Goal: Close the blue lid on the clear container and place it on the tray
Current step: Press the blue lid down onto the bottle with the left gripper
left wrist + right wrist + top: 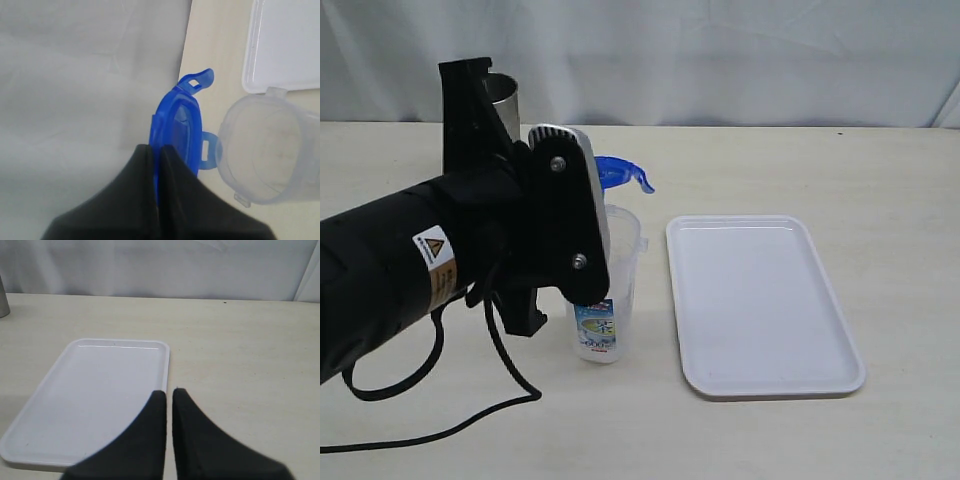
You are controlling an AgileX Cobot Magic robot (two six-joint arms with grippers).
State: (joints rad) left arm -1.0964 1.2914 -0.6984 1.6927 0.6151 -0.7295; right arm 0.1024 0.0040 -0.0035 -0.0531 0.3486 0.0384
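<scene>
My left gripper (159, 149) is shut on the blue lid (179, 125), held on edge in the air beside the open mouth of the clear container (267, 147). In the exterior view the lid (620, 174) pokes out past the left arm, just above and behind the container (610, 295), which stands upright with its label facing front. The white tray (760, 300) lies flat to the right of the container. My right gripper (169, 392) is shut with nothing in it, hovering short of the tray; it is out of the exterior view.
A grey steel cup (503, 100) stands at the back left, mostly hidden by the left arm, and its edge (3, 300) shows in the right wrist view. A black cable (440, 400) hangs from the left arm at the front left. A white curtain backs the table.
</scene>
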